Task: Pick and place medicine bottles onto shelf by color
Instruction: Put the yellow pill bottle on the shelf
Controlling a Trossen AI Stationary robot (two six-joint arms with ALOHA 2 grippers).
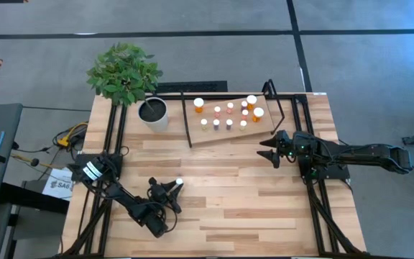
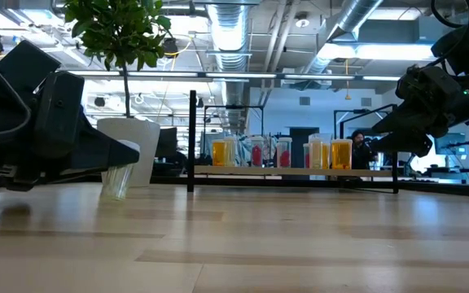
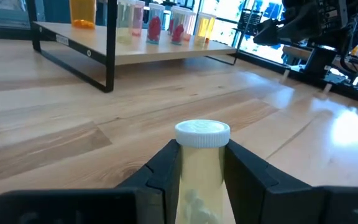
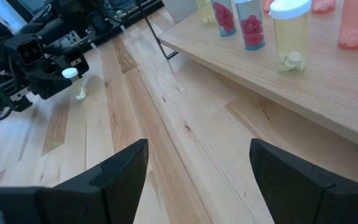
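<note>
The wooden shelf (image 1: 220, 134) with black uprights stands at the table's far middle. It carries several white-capped bottles (image 1: 229, 112): orange, pinkish-red and pale. They show in a row in the low view (image 2: 282, 153). My left gripper (image 1: 171, 189) is at the near left, shut on a pale bottle (image 3: 202, 180) with a white cap (image 1: 180, 183). My right gripper (image 1: 268, 152) hovers open and empty in front of the shelf's right end, and its wrist view shows the shelf board (image 4: 328, 87). My left gripper pinches the pale bottle's body (image 3: 201, 163) between its two fingers, just under the white cap (image 3: 202, 131). The fingers come nearly level from the table's near left side. The bottle stands upright, its bottom (image 2: 117, 194) close to the tabletop; whether it touches, I cannot tell.
A white pot (image 1: 154, 114) with a green plant (image 1: 124, 72) stands left of the shelf at the far left. Bare plank tabletop (image 1: 228, 187) lies between the two grippers and the shelf. Black frame bars run along both table sides.
</note>
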